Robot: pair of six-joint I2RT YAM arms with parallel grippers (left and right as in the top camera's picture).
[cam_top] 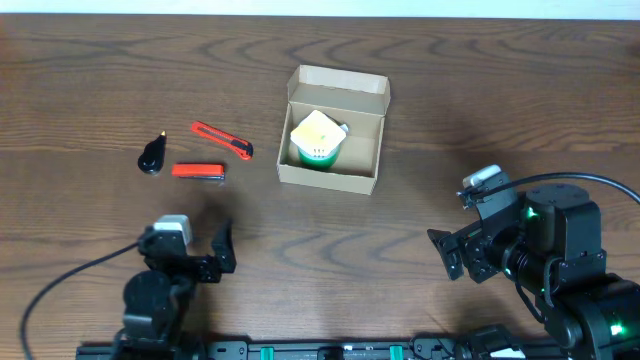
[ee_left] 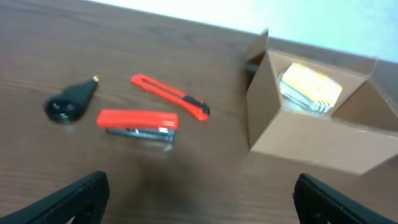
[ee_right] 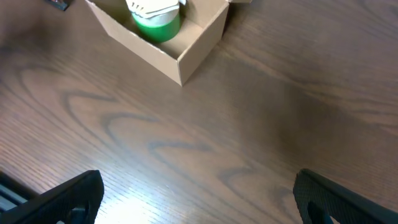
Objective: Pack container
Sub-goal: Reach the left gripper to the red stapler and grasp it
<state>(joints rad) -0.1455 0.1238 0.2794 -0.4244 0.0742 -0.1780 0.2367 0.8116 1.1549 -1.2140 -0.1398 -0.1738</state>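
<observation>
Presently found at mid-table toward the far side: cardboard box (cam_top: 333, 130), mouth up, flap lid folded back on the far edge, long axis running roughly left to right. Already holding a green-and-cream tub (cam_top: 317, 140) in its left half; right half bare. Lying loose to the box's left, apart from it: red utility knife (cam_top: 222, 140) set diagonally, red stapler (cam_top: 198, 172) lengthwise left to right, small black piece (cam_top: 152, 157) farthest out. Left gripper (ee_left: 199, 190) spread wide and empty, directly on the near side of the stapler, box ahead and to its right. Right gripper (ee_right: 198, 183) likewise spread and empty, box ahead and to its left. Judged: left arm nearer the loose items, stapler closest. Bare table (cam_top: 100, 80) all round, near edge aside; box's left wall the one obstruction on the carry.
</observation>
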